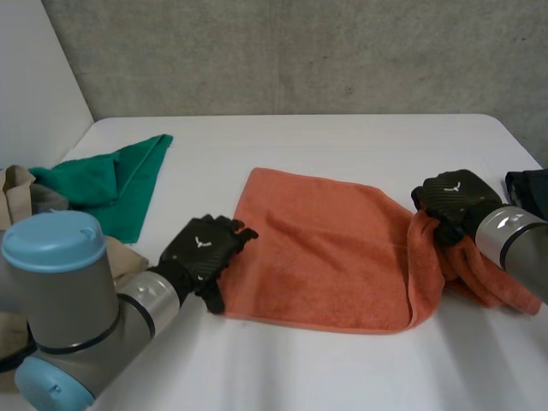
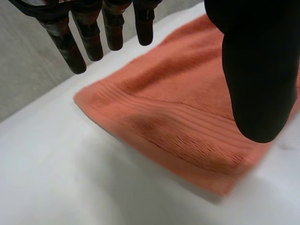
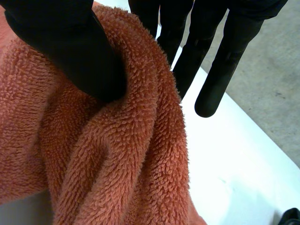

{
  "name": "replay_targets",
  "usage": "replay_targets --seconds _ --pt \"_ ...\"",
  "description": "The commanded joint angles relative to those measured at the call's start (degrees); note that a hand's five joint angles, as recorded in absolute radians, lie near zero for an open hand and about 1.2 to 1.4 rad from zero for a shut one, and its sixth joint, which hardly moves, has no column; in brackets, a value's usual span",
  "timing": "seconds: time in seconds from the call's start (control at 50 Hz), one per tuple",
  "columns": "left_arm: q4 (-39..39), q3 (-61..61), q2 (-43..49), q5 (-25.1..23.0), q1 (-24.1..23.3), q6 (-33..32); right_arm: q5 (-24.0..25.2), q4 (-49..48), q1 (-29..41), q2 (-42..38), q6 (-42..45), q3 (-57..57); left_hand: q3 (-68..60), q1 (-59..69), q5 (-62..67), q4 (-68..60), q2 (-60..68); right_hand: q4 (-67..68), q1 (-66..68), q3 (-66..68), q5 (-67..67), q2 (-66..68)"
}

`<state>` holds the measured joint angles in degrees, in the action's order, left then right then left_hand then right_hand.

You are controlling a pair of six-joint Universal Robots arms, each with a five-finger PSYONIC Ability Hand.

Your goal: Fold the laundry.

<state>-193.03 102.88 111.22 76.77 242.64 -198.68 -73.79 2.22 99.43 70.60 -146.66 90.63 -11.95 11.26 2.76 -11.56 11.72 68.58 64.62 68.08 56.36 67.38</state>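
Towel: An orange towel (image 1: 325, 248) lies mostly flat on the white table (image 1: 342, 137). Its long axis runs from my left hand across to my right hand. The end at the right hand is bunched and lifted off the surface.

Right hand: My right hand (image 1: 452, 199) has that bunched end. In its wrist view a thick ridge of towel (image 3: 117, 164) sits between the thumb (image 3: 70, 47) and the straight fingers (image 3: 220, 70). The thumb is pressed into the pile, so I read this as a pinch on the cloth.

Left hand: My left hand (image 1: 204, 248) is at the opposite short end, fingers (image 2: 65, 47) straight and slightly spread, holding nothing. In its wrist view the towel's short edge (image 2: 154, 150) runs from below the fingertips to below the thumb (image 2: 255, 70). I cannot tell whether the palm touches the cloth.

Key relation: The flat body of the towel stretches away from the right fingers toward the left fingers. Each hand is nearest its own short end.

Next move, my judgement: The held end would travel along the long axis toward the left fingers, which could pin their end meanwhile.

Risk: The bunched grip may lay the fold down crooked.

Surroundings: A green cloth (image 1: 111, 184) and a beige cloth (image 1: 15, 181) lie on the far side of the left hand from the towel, well apart from it. A dark item (image 1: 527, 188) sits just beside the right wrist.
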Motion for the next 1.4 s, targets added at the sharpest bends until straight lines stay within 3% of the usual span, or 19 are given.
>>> replay_targets --seconds 0.02,0.38,0.76,0.86,0.96,1.16,1.2,1.22,1.32,1.4 --pt "-1.0 0.8 2.2 0.0 -0.8 -1.1 -0.2 0.1 0.0 1.3 -0.5 0.4 -5.8 6.5 5.0 -6.2 6.0 11.4 15.4 11.9 13.6 12.6" --pt "-3.0 -2.2 7.8 1.4 -3.7 -1.9 -0.4 -1.7 0.0 1.2 -0.5 2.4 -10.0 10.7 9.2 -10.4 10.3 11.4 15.4 11.9 13.6 12.6" --pt "-4.3 -7.7 12.7 4.1 -3.5 -2.8 -0.4 -4.2 -0.2 0.2 -0.6 4.7 -18.9 19.6 18.1 -19.3 19.2 11.4 15.4 11.9 13.6 12.6" --pt "-4.4 -10.9 14.8 5.4 -3.7 -4.3 -0.4 -4.7 -0.6 0.1 -0.6 5.3 -27.3 28.0 26.5 -27.7 27.6 11.4 15.4 11.9 13.6 12.6" --pt "-4.6 -13.3 14.4 7.3 -3.6 -4.3 -0.4 -4.7 -1.1 0.1 -0.4 5.5 -46.9 47.5 46.0 -47.2 47.1 11.4 15.4 11.9 13.6 12.6" --pt "-7.5 -15.0 14.6 9.1 -5.1 -2.7 -0.3 -4.8 -1.7 0.2 -0.5 5.8 -46.5 47.2 45.7 -46.9 46.7 11.4 15.4 11.9 13.6 12.6" --pt "-7.5 -14.9 15.2 8.8 -5.3 -3.3 -0.3 -4.8 -1.7 0.2 -0.5 5.9 -54.4 55.1 53.6 -54.8 54.6 11.4 15.4 11.9 13.6 12.6" --pt "-7.3 -14.8 15.6 8.7 -5.4 -4.0 -0.3 -4.8 -1.7 0.2 -0.4 5.9 -67.6 68.3 66.8 -68.0 67.8 11.4 15.4 11.9 13.6 12.6" --pt "-6.1 -14.2 13.4 9.7 -5.0 -5.9 -0.3 -4.2 -1.5 1.1 -0.5 5.0 -68.0 68.7 67.2 -68.4 68.3 11.4 15.4 11.9 13.6 12.6" --pt "-4.9 -12.1 5.2 10.9 -3.3 -6.0 -0.5 -1.4 -1.2 4.0 -0.1 2.7 -68.0 68.7 67.2 -68.4 68.3 11.4 15.4 11.9 13.6 12.6"
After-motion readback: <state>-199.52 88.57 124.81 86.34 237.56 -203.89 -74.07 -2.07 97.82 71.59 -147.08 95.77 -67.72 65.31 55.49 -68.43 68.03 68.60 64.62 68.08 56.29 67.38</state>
